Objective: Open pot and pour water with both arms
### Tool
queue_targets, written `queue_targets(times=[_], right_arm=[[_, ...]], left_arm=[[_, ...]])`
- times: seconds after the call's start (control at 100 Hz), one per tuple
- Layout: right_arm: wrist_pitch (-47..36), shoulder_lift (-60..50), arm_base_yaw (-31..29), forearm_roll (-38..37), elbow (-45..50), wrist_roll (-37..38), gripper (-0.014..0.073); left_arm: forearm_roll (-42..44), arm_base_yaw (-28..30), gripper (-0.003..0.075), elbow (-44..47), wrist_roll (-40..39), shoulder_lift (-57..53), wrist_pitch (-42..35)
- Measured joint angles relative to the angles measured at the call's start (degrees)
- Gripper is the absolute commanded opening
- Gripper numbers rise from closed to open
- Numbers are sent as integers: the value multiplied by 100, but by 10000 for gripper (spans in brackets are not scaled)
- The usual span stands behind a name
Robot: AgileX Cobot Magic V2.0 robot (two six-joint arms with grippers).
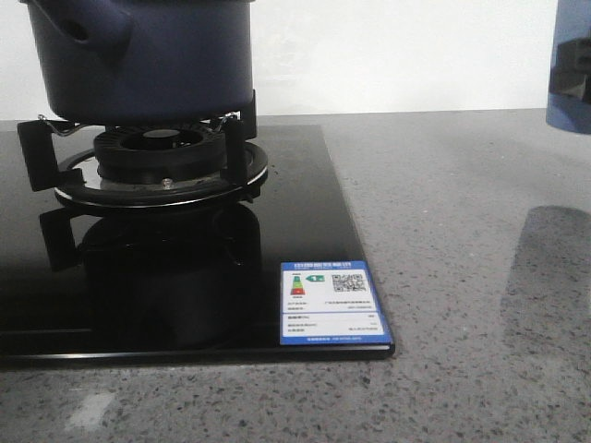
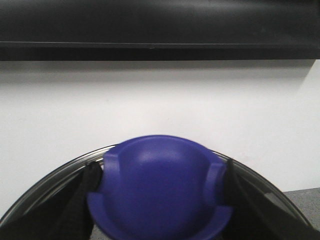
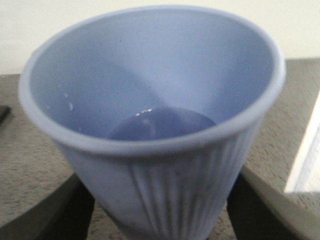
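Observation:
The dark navy-blue pot (image 1: 138,55) stands on the gas burner (image 1: 157,161) at the far left; its top is cut off by the picture edge. In the left wrist view my left gripper (image 2: 160,202) is shut on the blue knob (image 2: 160,185) of a glass lid (image 2: 45,185), with black fingers (image 2: 75,210) on both sides. I cannot tell whether the lid rests on the pot. My right gripper (image 3: 160,212) is shut on the pale blue ribbed cup (image 3: 150,100), which holds a little water (image 3: 160,125). The cup also shows at the front view's upper right edge (image 1: 570,65), above the counter.
A black glass hob (image 1: 185,277) with a blue-and-white label (image 1: 331,303) covers the left half of the grey speckled counter (image 1: 462,231). A white wall stands behind. A black hood (image 2: 160,25) hangs above in the left wrist view.

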Motion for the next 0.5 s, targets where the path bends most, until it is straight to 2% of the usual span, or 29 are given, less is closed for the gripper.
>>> queue_targets(times=[0.25,0.5], right_arm=[[1243,-395,410,-376,-793,0,250],[2717,-404,1184,-949,-2060,0,250]], left_arm=[[0,0,390,0,0,0,0],[0,0,390,0,0,0,0]])
